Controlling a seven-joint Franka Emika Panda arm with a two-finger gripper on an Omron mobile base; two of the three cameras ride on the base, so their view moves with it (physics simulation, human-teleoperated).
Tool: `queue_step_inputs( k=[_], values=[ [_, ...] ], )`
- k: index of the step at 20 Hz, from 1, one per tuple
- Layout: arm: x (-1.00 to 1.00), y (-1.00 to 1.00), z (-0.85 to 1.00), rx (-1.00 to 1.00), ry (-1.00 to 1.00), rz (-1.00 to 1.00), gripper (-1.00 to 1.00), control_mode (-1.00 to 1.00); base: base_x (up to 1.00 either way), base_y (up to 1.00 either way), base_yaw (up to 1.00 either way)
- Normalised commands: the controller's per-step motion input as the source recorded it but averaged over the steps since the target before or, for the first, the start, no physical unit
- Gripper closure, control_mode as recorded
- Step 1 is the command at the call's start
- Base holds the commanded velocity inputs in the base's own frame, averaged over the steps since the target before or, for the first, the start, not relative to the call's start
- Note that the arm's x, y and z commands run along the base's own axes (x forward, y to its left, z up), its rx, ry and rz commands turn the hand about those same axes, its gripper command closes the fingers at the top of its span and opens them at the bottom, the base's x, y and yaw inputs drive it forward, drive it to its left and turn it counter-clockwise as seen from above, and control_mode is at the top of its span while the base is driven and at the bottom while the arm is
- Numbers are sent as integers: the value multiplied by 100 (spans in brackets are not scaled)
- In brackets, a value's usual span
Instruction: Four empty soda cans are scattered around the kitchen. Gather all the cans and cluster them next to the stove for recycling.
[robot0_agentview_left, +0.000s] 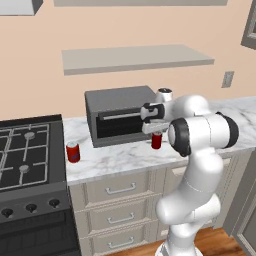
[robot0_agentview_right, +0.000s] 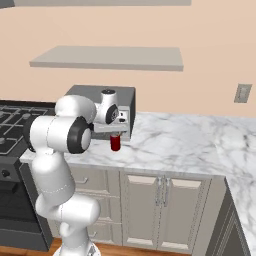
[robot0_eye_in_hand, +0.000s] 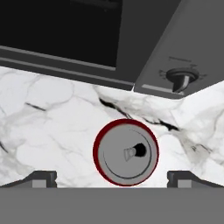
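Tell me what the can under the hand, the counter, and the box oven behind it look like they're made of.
Red can: likely metal, judging by its matte silvery-grey top with a pull tab and opening. Counter: looks like polished white marble, with dark grey veins across it. Box oven: probably grey painted or brushed metal, a dark glass-like door and a dark knob; being rendered, the finish stays uncertain.

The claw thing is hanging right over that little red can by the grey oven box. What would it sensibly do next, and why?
Probably lower straight down. The gripper is open, its fingertips either side of the red soda can with the silvery top, which stands upright on the white marble counter just in front of the grey countertop oven, not yet grasped.
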Motion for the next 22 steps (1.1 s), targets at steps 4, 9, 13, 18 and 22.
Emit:
queue_step_inputs(
  k=[4,9,13,18,22],
  values=[
    [18,0,-13,0,0,-5,-100,-100,0,0,0],
    [11,-2,-10,0,0,-7,-100,-100,0,0,0],
    [2,-9,-15,0,0,-5,-100,-100,0,0,0],
    [7,-8,-20,0,0,-3,-100,-100,0,0,0],
    [2,-2,-18,0,0,-2,-100,-100,0,0,0]
  ],
)
